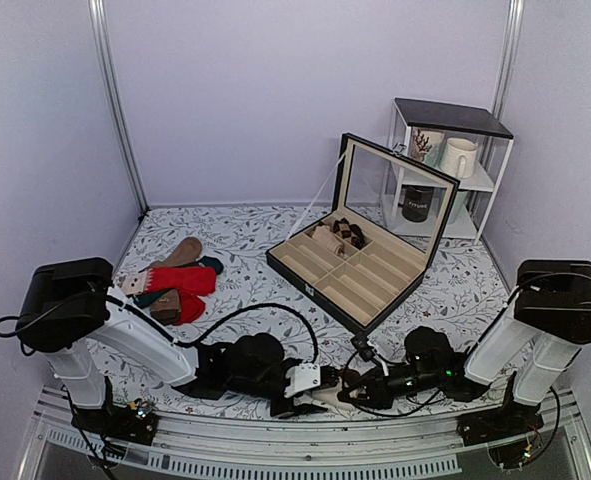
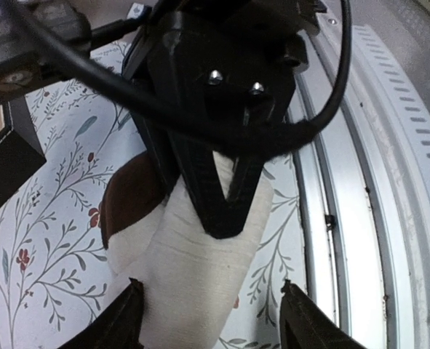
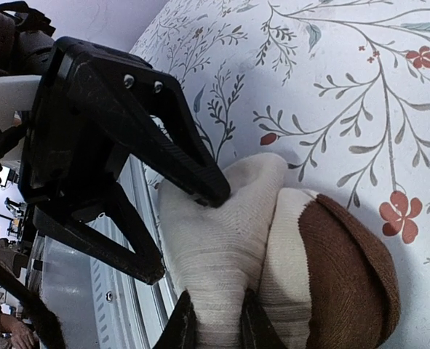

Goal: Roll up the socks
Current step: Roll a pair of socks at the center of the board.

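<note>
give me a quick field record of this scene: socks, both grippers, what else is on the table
socks: cream with brown end, bunched at near table edge between both grippers
right gripper: shut on the cream fabric
left gripper: open, fingers either side of the sock
other socks: red and tan pile, far left
organizer box: lid up, two bundles at the back
shelf: mugs, back right

The socks (image 3: 273, 254) lie bunched at the bottom centre of the overhead view, near the worktop's near edge. In the right wrist view they fill the lower middle: soft cream ribbed knit folded into a thick wad, with a dark brown end bulging at lower right. One cream fold stands up, pinched.
</note>
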You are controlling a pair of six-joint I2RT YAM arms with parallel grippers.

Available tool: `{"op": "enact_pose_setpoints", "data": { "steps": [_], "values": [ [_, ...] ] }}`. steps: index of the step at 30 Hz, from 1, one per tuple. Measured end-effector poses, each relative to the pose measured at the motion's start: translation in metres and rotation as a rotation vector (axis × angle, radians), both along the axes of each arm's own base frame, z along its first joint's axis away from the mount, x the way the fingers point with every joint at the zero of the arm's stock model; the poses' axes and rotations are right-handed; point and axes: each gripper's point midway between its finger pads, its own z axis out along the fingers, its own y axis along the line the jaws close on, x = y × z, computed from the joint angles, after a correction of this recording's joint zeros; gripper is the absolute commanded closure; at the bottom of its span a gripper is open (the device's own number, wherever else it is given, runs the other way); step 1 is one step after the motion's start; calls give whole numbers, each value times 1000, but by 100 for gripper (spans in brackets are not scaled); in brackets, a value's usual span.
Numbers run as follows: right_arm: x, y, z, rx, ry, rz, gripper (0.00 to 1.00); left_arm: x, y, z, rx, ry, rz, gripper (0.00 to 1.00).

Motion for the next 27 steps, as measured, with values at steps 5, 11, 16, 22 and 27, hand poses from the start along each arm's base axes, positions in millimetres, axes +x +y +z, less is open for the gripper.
{"op": "enact_pose_setpoints", "data": {
  "steps": [5,11,16,22,27],
  "values": [
    [0,-1,0,-3,4,2,91,1,-1,-8,4,7,-2,57],
    [0,-4,-1,-7,8,-4,91,5,-9,-8,-7,20,-3,97],
    [1,-6,-2,-11,17,-8,83,3,-11,-7,6,49,-14,100],
    [4,-12,2,-52,22,-36,58,5,-21,-9,66,150,30,100],
    [16,-31,16,-128,-42,-124,40,7,-42,-14,98,260,78,100]
  ]
}}
